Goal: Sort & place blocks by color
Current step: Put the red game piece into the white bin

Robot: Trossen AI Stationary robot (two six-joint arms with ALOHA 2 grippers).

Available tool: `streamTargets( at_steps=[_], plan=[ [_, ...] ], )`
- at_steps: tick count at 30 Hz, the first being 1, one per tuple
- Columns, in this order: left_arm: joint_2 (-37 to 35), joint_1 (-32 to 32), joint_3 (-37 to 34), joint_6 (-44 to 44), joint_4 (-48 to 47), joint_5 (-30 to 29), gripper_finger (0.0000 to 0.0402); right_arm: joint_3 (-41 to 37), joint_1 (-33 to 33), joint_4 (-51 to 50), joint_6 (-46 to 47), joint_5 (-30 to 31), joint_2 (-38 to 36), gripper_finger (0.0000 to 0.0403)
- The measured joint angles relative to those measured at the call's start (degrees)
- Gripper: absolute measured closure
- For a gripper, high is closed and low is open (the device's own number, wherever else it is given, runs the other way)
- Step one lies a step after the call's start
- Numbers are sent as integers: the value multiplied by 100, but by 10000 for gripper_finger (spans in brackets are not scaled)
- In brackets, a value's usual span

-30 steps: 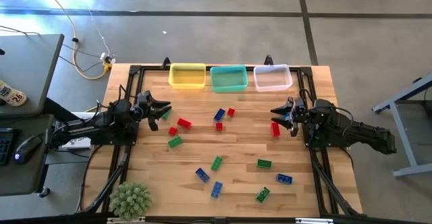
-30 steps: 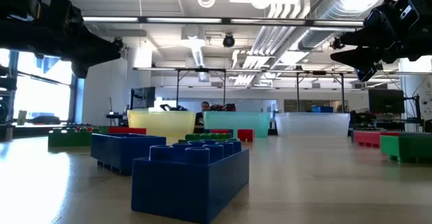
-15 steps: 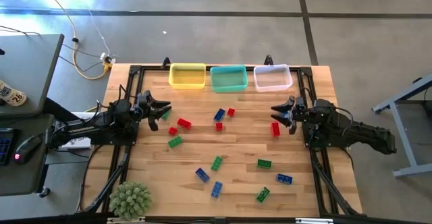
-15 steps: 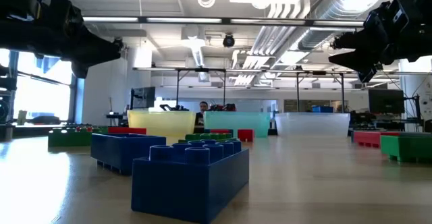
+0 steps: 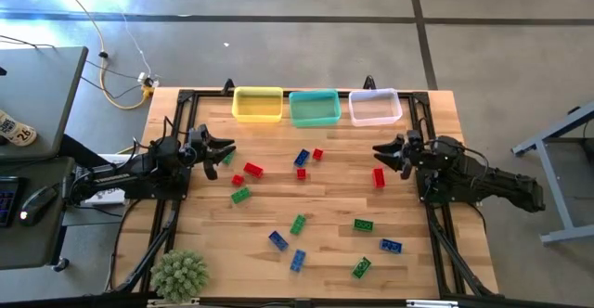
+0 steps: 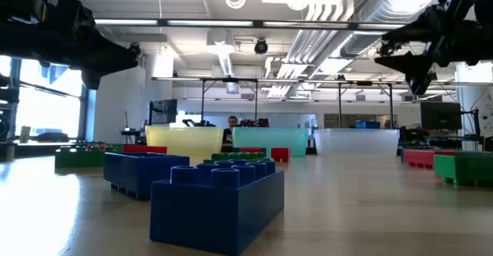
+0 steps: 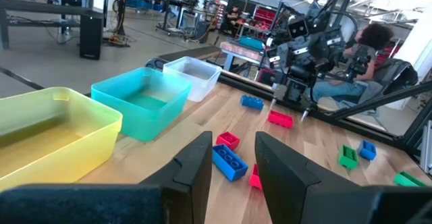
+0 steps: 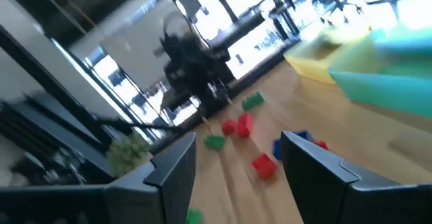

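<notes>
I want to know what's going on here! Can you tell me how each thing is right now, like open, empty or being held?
Left end effector: open, holding nothing, above the table.
Right end effector: open, holding nothing, above the table.
Yellow plastic bin: empty.
Teal plastic bin: empty.
Clear plastic bin: empty.
Red, green and blue studded toy blocks: scattered on the table, unsorted.

Left arm: reaches in from left edge of bench, held level above it.
Left gripper (image 5: 225, 150): jaws apart, empty.
Right arm: comes in from right edge, raised.
Right gripper (image 5: 380, 152): jaws apart, empty, pointing inward.
</notes>
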Motion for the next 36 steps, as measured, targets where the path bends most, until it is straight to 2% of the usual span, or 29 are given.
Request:
streamTargets(
  at_steps=[7, 13, 17, 22, 30, 36],
  plan=[
    [0, 0, 0, -4, 52, -152, 298, 6, 0, 1015, 321, 331, -2, 201],
    [0, 0, 0, -153, 572, -245, 298, 551, 0, 524, 353, 878, 12, 201],
    [-2, 0, 0, -153, 831, -372, 298, 1269, 0, -253, 89, 1213, 234, 201],
    [-2, 0, 0, -153, 973, -395, 298, 2383, 0, -1854, 195, 1479, 944, 201],
    [-2, 0, 0, -152, 957, -415, 298, 3784, 0, -4294, 1544, 1513, 2377, 201],
    [-2, 0, 0, -151, 952, -535, 298, 4105, 2, -5243, 2798, 846, 3327, 201]
  ],
)
